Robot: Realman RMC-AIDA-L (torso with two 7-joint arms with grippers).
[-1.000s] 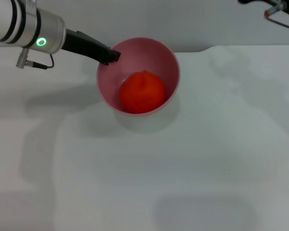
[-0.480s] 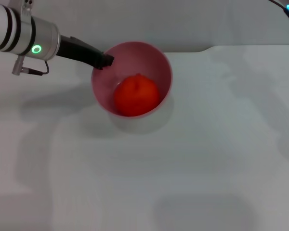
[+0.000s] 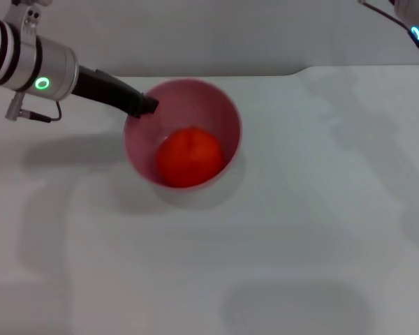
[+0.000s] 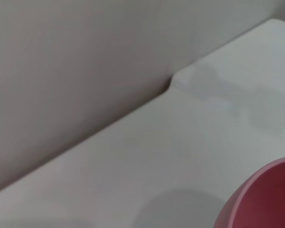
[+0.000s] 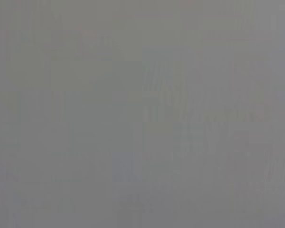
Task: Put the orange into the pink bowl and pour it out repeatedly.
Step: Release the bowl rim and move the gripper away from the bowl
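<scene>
Orange [image 3: 188,156] is sitting inside the bowl [image 3: 220,112], toward its near side. Left gripper [image 3: 145,106] is pinching the bowl's far-left rim, fingers closed on it, bowl tilting slightly over the table [image 3: 300,230]. Right arm is moving at far right, gripper out of frame.

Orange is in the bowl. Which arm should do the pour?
Left. Its gripper is already clamped on the bowl rim, with the orange inside. The right arm is up at the far corner, away from both.
</scene>
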